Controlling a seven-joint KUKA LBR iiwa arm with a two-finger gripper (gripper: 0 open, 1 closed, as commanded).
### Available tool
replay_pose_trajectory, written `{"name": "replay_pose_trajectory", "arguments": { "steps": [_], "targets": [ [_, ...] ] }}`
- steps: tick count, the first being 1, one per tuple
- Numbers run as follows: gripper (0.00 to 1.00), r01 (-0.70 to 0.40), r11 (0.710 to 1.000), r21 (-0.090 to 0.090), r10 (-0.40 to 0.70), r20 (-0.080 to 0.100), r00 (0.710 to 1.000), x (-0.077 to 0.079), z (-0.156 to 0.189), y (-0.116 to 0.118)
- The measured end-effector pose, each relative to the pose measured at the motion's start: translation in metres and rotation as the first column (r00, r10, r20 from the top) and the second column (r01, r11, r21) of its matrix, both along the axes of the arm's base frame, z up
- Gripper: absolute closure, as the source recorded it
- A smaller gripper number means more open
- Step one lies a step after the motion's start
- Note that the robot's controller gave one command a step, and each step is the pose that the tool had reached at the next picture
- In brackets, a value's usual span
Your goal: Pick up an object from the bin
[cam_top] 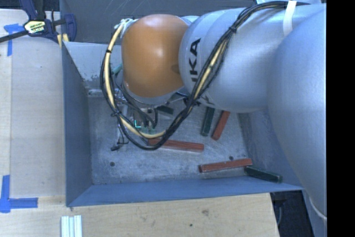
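reaching in from the right, the thick, smooth silver-grey arm bent down into the grey metal bin. its wrist was capped by a glossy, rounded orange cover, with black and yellow cables looped around it. under that cover the gripper hung low over the bin's scuffed, speckled floor, left of the middle. whether it was open or closed, and what if anything it held, could not be told. nearest to it lay a long, flat reddish-brown stick, almost level, just to the gripper's lower right, its left end under the cable loop. a second reddish-brown stick lay nearer the front wall, with a short dark stick at its right end. further back, a dark green stick and a third reddish-brown stick lay tilted just beside each other, their upper ends hidden under the arm. a small dark scrap lay to the gripper's lower left.
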State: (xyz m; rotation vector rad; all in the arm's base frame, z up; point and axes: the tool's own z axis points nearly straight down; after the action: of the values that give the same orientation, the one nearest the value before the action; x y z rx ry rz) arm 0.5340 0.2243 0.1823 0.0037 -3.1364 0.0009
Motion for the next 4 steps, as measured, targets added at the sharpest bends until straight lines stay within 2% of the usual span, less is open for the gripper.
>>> {"name": "replay_pose_trajectory", "arguments": {
  "steps": [1,2,3,4],
  "targets": [
    [0.0,-0.365,0.931,0.0,0.365,0.002,0.931,0.004,-0.082,-0.059],
    [0.0,-0.291,0.957,-0.004,0.291,0.012,0.957,0.01,-0.036,-0.135],
    [0.0,-0.27,0.963,0.0,0.27,0.001,0.963,-0.018,-0.114,-0.163],
    [1.0,-0.27,0.963,0.001,0.27,0.011,0.963,-0.015,-0.109,-0.161]
  ]
}}
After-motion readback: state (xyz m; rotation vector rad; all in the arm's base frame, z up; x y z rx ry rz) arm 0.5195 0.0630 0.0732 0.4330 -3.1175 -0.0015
